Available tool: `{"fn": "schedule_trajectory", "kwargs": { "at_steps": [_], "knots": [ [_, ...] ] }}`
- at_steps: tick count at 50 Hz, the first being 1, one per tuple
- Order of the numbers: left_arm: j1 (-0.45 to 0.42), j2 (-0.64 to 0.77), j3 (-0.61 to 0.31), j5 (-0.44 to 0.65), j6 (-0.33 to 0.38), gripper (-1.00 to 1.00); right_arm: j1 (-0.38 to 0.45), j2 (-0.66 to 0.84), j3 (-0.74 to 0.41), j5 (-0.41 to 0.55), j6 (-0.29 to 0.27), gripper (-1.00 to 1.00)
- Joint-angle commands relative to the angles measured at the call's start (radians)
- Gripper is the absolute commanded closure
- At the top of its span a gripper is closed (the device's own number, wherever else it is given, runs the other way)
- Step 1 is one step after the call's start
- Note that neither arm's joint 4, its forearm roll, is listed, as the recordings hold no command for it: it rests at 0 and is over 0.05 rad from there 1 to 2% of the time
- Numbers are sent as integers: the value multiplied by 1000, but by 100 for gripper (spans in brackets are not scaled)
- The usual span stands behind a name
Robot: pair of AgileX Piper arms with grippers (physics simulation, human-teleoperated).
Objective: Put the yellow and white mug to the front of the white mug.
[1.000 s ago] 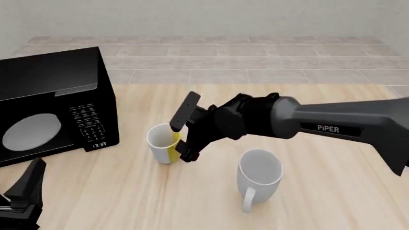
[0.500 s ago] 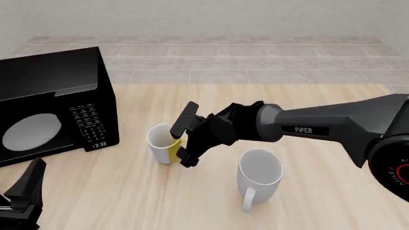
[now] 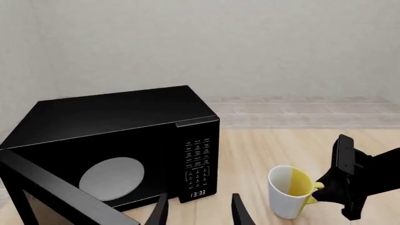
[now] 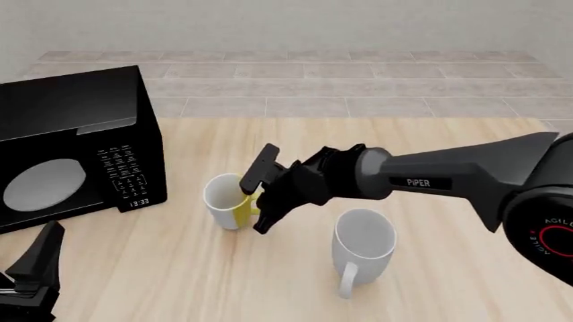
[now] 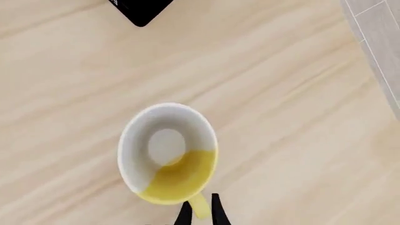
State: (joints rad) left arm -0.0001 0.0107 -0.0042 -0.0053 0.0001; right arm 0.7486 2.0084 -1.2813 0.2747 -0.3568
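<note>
The yellow and white mug (image 4: 222, 200) stands upright on the wooden table, just right of the microwave, its yellow handle (image 4: 254, 201) turned toward the right arm. From above, the right wrist view shows the mug (image 5: 167, 152) with my right gripper (image 5: 200, 209) shut on its handle (image 5: 199, 206), one fingertip pressed to each side. In the front view that right gripper (image 4: 254, 208) reaches in from the right. The larger white mug (image 4: 363, 241) stands to the right and nearer the arms, handle toward the camera. My left gripper (image 3: 198, 206) rests open and holds nothing, low at the front left (image 4: 36, 268).
A black microwave (image 4: 72, 147) fills the table's left side, close to the small mug; its corner (image 5: 140, 9) shows in the right wrist view. The table's far edge (image 4: 358, 118) meets a tiled floor.
The right gripper has come down and in toward the small mug until its fingers sit at the handle. Both mugs and the left arm stayed put.
</note>
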Motion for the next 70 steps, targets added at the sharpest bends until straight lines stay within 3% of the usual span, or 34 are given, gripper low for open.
{"fn": "schedule_trajectory", "kwargs": {
  "at_steps": [1, 23, 47, 70],
  "knots": [
    [0, 0, 0, 0, 0, -100, 22, 12, 11, 11, -24, 100],
    [0, 0, 0, 0, 0, -100, 18, -131, 15, 36, -20, 100],
    [0, 0, 0, 0, 0, -100, -101, -263, 50, 102, -52, 100],
    [0, 0, 0, 0, 0, -100, -232, -333, 145, 80, -48, 100]
  ]
}}
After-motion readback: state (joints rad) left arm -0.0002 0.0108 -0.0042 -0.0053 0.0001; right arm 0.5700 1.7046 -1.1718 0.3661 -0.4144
